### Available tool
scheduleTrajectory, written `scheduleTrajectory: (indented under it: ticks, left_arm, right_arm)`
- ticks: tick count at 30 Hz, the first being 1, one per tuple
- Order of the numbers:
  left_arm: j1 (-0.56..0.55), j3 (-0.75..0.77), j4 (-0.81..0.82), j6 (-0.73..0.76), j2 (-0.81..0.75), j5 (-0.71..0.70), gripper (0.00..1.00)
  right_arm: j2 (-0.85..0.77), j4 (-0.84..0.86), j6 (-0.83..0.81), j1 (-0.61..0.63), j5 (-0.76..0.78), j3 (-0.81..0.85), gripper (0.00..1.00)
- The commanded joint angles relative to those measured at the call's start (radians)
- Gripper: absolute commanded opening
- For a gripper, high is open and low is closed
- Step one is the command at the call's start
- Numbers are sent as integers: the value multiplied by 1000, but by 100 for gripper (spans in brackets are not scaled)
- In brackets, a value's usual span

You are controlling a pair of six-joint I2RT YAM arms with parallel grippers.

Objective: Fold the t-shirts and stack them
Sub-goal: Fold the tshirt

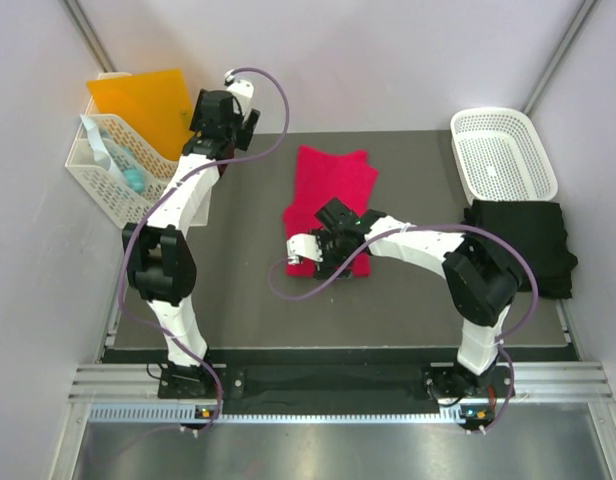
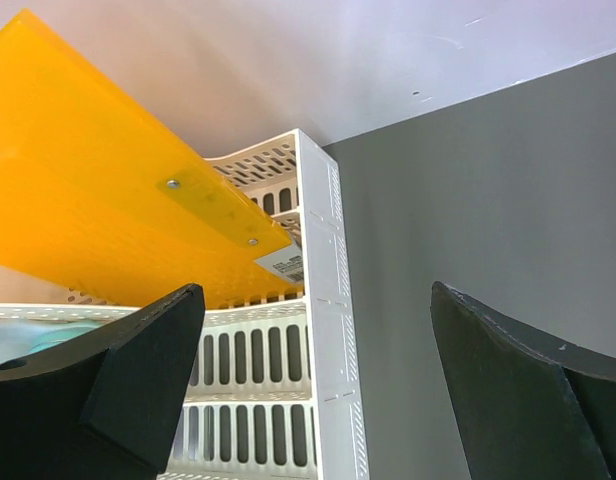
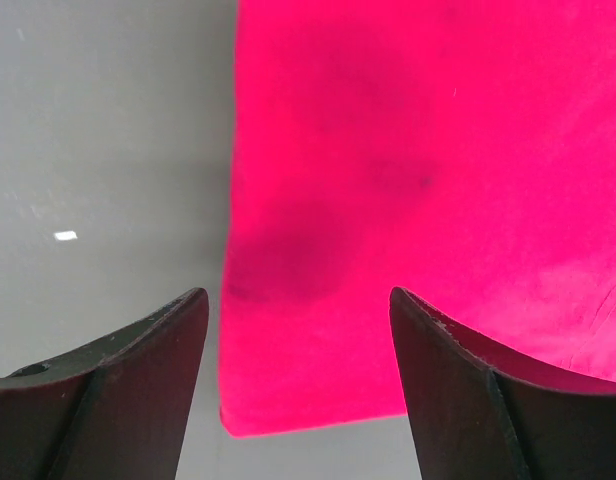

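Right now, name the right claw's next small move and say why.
Probably lower the right claw and close on the edge of the red t-shirt. The claw is open and holds nothing, it straddles that edge near a corner, and the shirt looks folded while the black t-shirt lies apart.

The pinkish-red t-shirt point(image 1: 333, 185) is bright and plain; the black t-shirt point(image 1: 523, 245) is plain. The table point(image 1: 408, 300) is dark grey. The lattice basket point(image 1: 503, 165) is white; the panel point(image 1: 143, 100) is orange.
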Motion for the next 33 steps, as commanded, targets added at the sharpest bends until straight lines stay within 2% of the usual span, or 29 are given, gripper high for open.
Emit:
scheduleTrajectory:
  ticks: [1, 21, 24, 25, 27, 28, 31, 33]
  left_arm:
    - [2, 9, 17, -30, -62, -18, 99]
    - [4, 84, 43, 10, -19, 3, 99]
    - [7, 86, 49, 18, -18, 5, 99]
    - [10, 90, 53, 18, -16, 8, 99]
    - [16, 100, 58, 19, -10, 9, 99]
    - [19, 110, 60, 22, -4, 12, 99]
    - [30, 139, 63, 26, 10, 20, 99]
    - [38, 152, 60, 24, 17, 25, 99]
  right_arm:
    - [1, 77, 55, 26, 7, -4, 73]
    - [133, 172, 117, 29, 50, -15, 72]
    - [143, 175, 120, 29, 48, -23, 61]
    - [149, 174, 120, 29, 47, -23, 50]
    - [156, 158, 118, 29, 36, -14, 37]
    - [160, 126, 117, 29, 29, 3, 28]
    - [157, 41, 98, 30, -10, 55, 19]
    - [150, -15, 72, 27, -42, 84, 18]
